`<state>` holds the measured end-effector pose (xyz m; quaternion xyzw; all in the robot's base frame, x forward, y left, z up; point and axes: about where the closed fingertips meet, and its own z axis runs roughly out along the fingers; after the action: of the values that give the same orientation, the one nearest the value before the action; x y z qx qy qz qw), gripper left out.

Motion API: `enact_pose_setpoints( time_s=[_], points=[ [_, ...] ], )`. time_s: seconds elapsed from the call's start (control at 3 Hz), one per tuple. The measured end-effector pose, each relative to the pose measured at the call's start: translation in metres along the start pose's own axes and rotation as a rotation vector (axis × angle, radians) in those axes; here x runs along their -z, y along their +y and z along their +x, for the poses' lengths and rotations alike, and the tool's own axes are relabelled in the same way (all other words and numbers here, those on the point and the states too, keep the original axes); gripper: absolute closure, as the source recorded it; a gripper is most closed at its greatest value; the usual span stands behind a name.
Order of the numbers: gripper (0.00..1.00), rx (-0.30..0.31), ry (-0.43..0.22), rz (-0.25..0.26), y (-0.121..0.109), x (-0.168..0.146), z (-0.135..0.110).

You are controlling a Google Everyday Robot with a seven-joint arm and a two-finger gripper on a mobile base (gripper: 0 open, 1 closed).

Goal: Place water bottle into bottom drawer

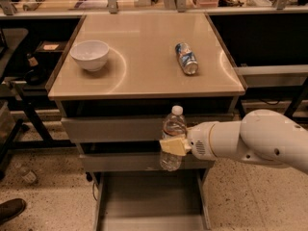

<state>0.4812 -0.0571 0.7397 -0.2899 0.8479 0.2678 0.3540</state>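
Transport phase of the placement. We see the white arm's two-finger gripper (169, 146) reaching in from the right. Its pale yellow fingers (177, 146) are closed around the clear ribbed plastic water bottle (173, 128) with a white cap, gripping just below its middle and holding it upright in the air. Directly behind the fingers stand the two shut grey upper drawers (120, 129). Below the fingers lies the wide, shallow grey metal bottom drawer (149, 203), pulled open.

We judge three risks:
- A release from this height could let the tall bottle topple or bounce over the low sides.
- The thin plastic wall yields, so the bottle could tilt or slip in the fingers on the way down.
- The bottle hangs close to the drawer fronts, so a descent drifting inward could snag its base.

Above and beyond the fingers, on the tan bench (144, 76), the white round bowl (90, 55) and the blue-and-silver printed can (186, 58) lie well apart from the path.
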Motion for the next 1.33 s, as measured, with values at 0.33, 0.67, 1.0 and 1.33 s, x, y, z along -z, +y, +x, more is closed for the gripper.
enact_pose_setpoints(
  time_s=[0.33,0.67,1.0,1.33],
  points=[
    [1.0,-0.056,-0.02,0.014,-0.002,-0.015,0.019],
    [1.0,-0.103,-0.053,0.05,-0.008,-0.043,0.05],
    [1.0,-0.125,-0.082,0.076,-0.016,-0.063,0.066],
    [1.0,-0.167,-0.074,0.046,-0.012,-0.092,0.085]
  ],
)
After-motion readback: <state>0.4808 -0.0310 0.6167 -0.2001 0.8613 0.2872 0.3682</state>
